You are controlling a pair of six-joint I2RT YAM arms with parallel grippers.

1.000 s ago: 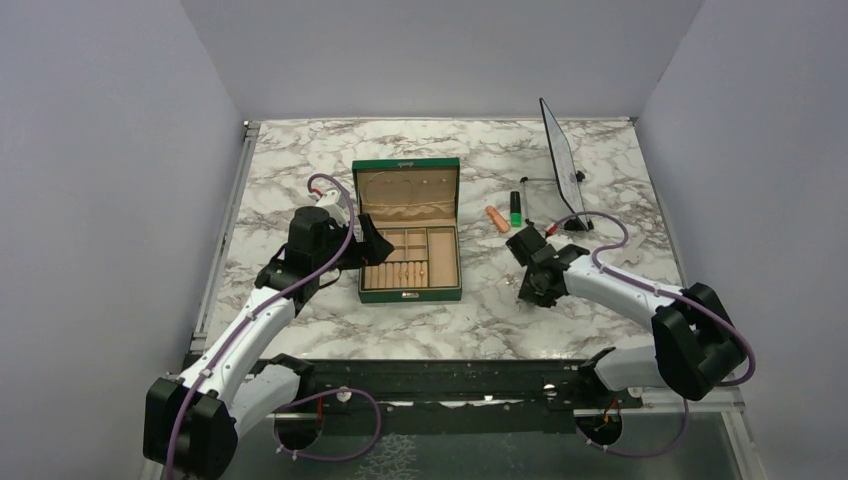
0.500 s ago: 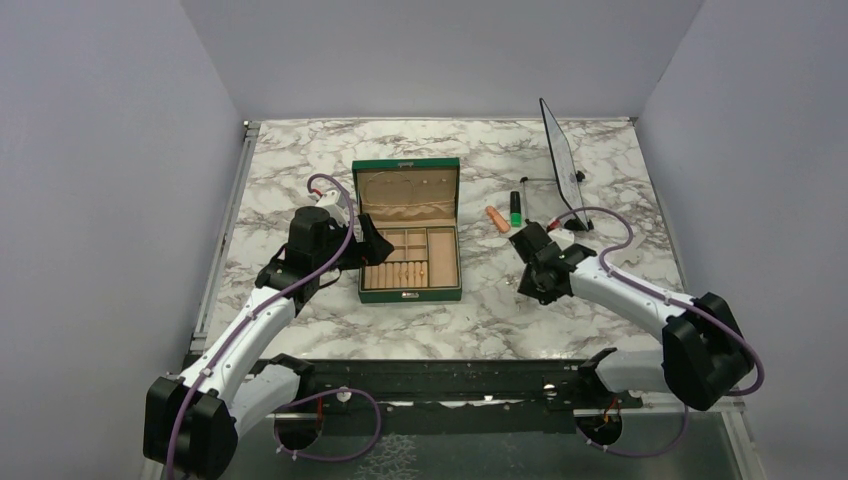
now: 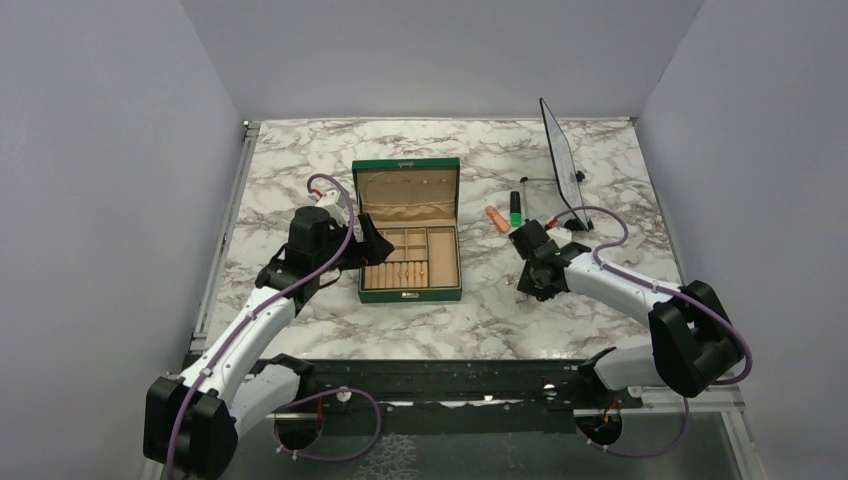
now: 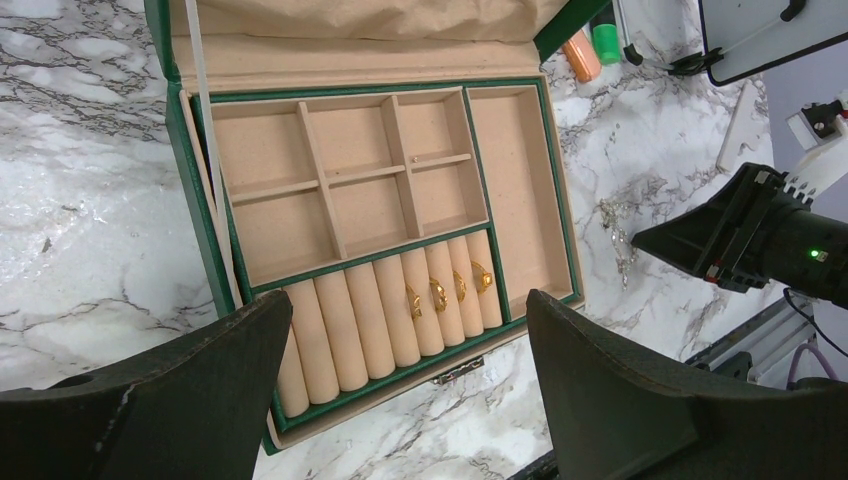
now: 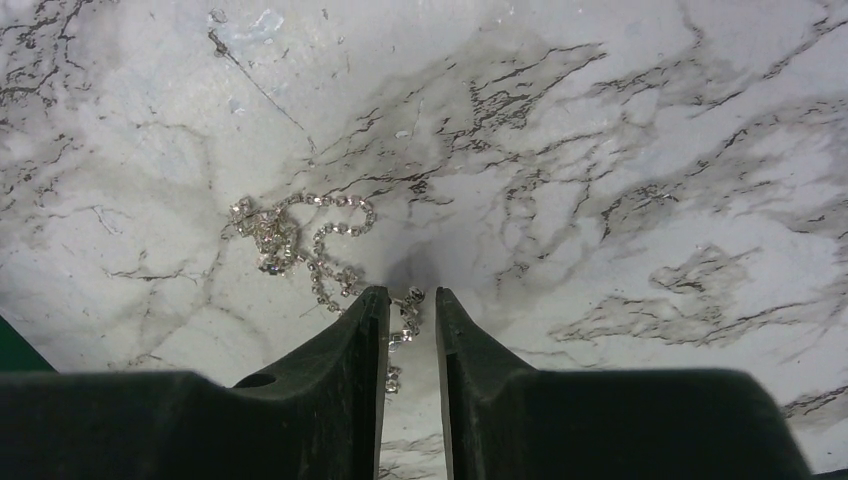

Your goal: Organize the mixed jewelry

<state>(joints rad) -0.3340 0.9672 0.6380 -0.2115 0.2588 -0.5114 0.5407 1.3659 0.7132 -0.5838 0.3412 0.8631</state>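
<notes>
The open green box [image 3: 408, 232] sits mid-table, with several gold rings [image 4: 446, 292] slotted in its beige ring rolls. My left gripper [image 3: 372, 250] hovers at the box's left side. It is open wide and empty, its fingertips framing the box's front edge [image 4: 408, 300]. The silvery chain necklace [image 5: 300, 240] lies bunched on the marble right of the box, also seen as the chain [image 4: 610, 225] in the left wrist view. My right gripper [image 5: 412, 295] is down at the table over the chain's end. Its jaws stand narrowly apart, a short stretch of chain lying loose between them.
A small orange cylinder [image 3: 496, 219] and a green-and-black marker [image 3: 515, 207] lie behind the right gripper. A dark tilted panel on a stand [image 3: 562, 160] rises at the back right. The box lid [image 3: 405, 183] stands open toward the far side.
The right arm has shifted a little farther from the near edge and toward the box, its jaws slightly narrower around the chain. The left arm has not moved.
</notes>
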